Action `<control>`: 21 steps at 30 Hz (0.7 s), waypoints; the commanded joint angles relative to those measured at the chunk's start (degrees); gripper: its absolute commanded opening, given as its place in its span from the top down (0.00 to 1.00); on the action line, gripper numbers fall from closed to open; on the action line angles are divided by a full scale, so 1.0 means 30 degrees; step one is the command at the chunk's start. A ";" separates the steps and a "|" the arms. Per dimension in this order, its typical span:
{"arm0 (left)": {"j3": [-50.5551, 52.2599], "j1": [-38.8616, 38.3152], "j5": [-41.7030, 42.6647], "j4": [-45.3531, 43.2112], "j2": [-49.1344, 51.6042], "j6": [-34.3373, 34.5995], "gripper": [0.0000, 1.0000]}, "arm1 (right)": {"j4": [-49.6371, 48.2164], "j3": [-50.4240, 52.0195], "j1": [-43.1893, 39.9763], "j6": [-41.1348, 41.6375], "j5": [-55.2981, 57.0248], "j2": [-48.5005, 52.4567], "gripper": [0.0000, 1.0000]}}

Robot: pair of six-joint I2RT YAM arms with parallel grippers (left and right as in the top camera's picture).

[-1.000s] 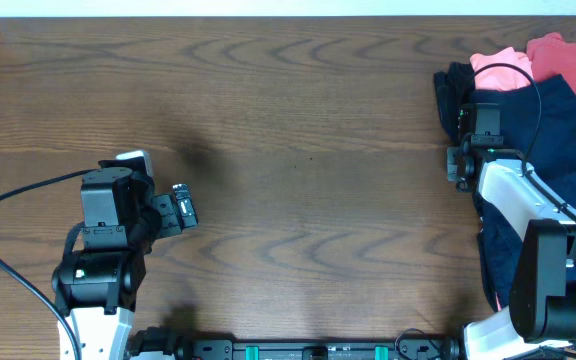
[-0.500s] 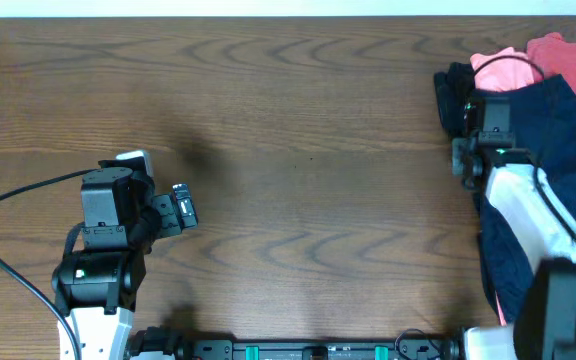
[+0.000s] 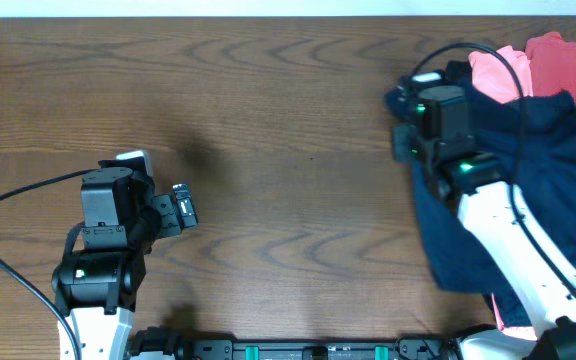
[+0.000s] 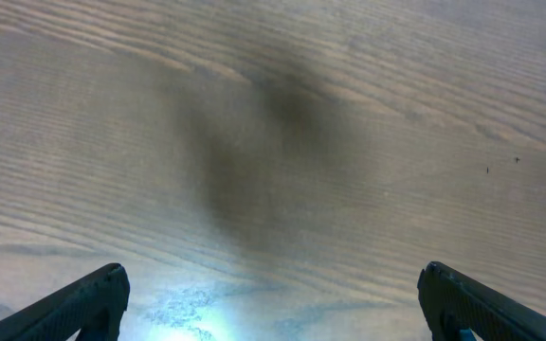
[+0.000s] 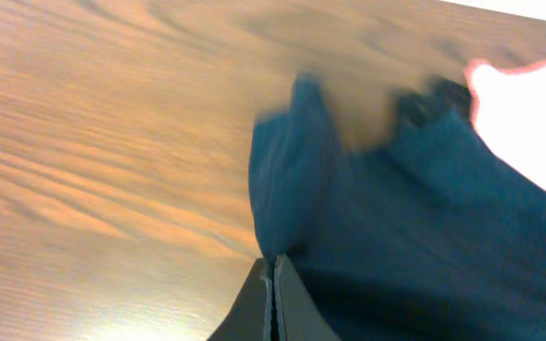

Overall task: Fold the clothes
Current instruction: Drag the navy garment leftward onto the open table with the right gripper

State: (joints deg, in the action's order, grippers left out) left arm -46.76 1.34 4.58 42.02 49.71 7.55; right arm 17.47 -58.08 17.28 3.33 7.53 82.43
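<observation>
The clothes lie in a heap at the table's right side. A dark navy garment (image 3: 528, 160) is stretched out leftward from the heap. Coral pink fabric (image 3: 498, 70) and red fabric (image 3: 563, 55) sit at the far right corner. My right gripper (image 3: 405, 120) is shut on the navy garment's edge (image 5: 292, 189), which drapes over the fingers (image 5: 274, 270) in the right wrist view. My left gripper (image 3: 183, 208) is open and empty over bare wood at the left, its fingertips wide apart (image 4: 273, 303).
The brown wood table (image 3: 288, 150) spreads between the two arms. A black cable (image 3: 8, 205) runs from the left arm. The table's far edge lies just beyond the heap.
My right gripper has moved left and a little away from me, dragging the navy garment out of the heap across the table. The left arm has not moved.
</observation>
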 commanded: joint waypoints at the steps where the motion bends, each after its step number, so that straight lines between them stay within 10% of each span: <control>1: -0.0386 -0.0066 0.0204 0.0036 0.0007 0.0095 0.02 | -0.2120 -0.0248 0.2025 0.2339 -0.2535 0.0772 0.99; 12: -0.0364 -0.0066 0.0226 -0.0233 0.0044 0.0095 0.02 | -0.8757 -0.0248 0.6768 0.4954 -0.0313 0.4561 0.96; 17: -0.0277 -0.0066 0.2404 -0.0226 0.0481 0.0255 0.02 | -0.6513 -0.0248 0.6564 0.2776 0.3053 0.4226 0.01; 21: 0.0000 -0.0066 0.4554 -0.0146 0.1275 0.2011 0.02 | -0.3767 -0.0248 0.5712 0.1931 0.5005 0.2725 0.01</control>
State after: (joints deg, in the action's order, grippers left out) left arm -46.78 1.34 11.55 41.56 51.88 9.28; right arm 3.88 -58.13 36.42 12.32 14.39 94.94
